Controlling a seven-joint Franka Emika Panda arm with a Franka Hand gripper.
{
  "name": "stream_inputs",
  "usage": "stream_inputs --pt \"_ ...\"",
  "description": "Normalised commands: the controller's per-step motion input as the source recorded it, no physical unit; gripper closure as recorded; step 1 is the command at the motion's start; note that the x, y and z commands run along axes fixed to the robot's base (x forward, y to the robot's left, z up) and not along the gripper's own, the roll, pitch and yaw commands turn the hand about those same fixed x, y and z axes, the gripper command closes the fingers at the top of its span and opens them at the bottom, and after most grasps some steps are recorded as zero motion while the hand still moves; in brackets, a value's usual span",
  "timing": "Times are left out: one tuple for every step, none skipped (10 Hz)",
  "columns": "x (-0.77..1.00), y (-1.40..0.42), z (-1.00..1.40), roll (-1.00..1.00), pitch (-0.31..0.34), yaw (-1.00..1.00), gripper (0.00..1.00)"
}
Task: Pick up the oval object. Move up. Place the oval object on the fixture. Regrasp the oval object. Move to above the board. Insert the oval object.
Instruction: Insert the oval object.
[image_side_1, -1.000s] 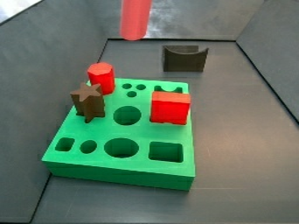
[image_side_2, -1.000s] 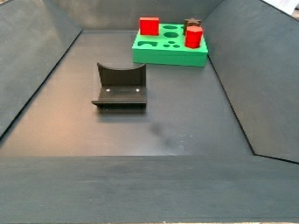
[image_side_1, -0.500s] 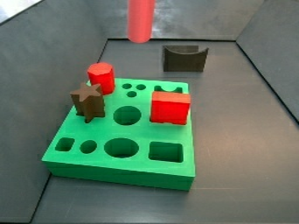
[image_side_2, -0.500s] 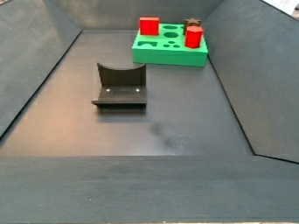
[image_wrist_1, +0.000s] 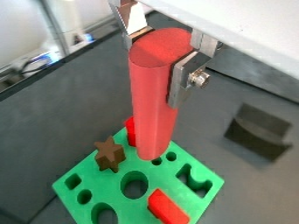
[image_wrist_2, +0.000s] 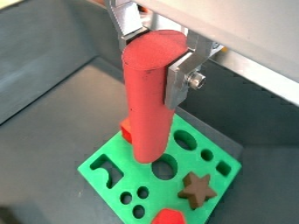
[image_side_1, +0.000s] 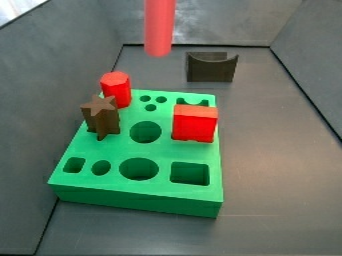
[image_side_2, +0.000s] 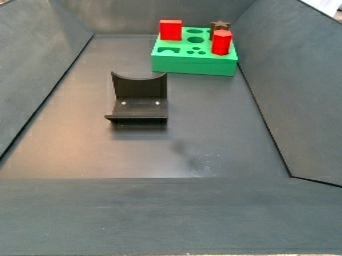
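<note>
The oval object, a long salmon-red rod, hangs upright between the fingers of my gripper, which is shut on its top end. It shows the same way in both wrist views. In a side view the rod hangs high above the far part of the green board; the gripper itself is out of that frame. The board lies below the rod in both wrist views. The fixture stands empty beyond the board, and also shows in the wider side view.
On the board stand a red hexagonal peg, a brown star peg and a red cube. Grey walls slope up around the floor. The board sits at the far end in a side view.
In the side view the rod has shifted slightly to the right and come lower over the board. Nothing else has moved.
</note>
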Motion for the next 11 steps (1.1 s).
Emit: stream_inputs --pt "0.0 -0.03 -0.22 -0.03 -0.044 -1.0 1.0" --pt "0.0 -0.01 -0.16 -0.07 -0.083 -1.0 1.0" --pt "0.0 -0.03 -0.11 -0.1 -0.106 -0.99 1.0" --pt "0.0 0.0 0.0 -0.16 -0.153 -0.92 1.0" --pt "0.04 0.0 0.13 -0.23 -0.183 -0.83 1.0" --pt "0.03 0.0 0.13 -0.22 -0.183 -0.83 1.0" --pt "0.03 0.0 0.12 -0.22 -0.18 -0.83 1.0" --pt "0.03 0.0 0.12 -0.22 -0.183 -0.83 1.0" --pt "0.02 0.0 0.08 -0.21 -0.197 -0.84 1.0" --pt "0.01 0.0 0.01 -0.2 -0.213 -0.84 1.0" --pt "0.0 0.0 -0.01 -0.17 -0.259 -0.84 1.0"
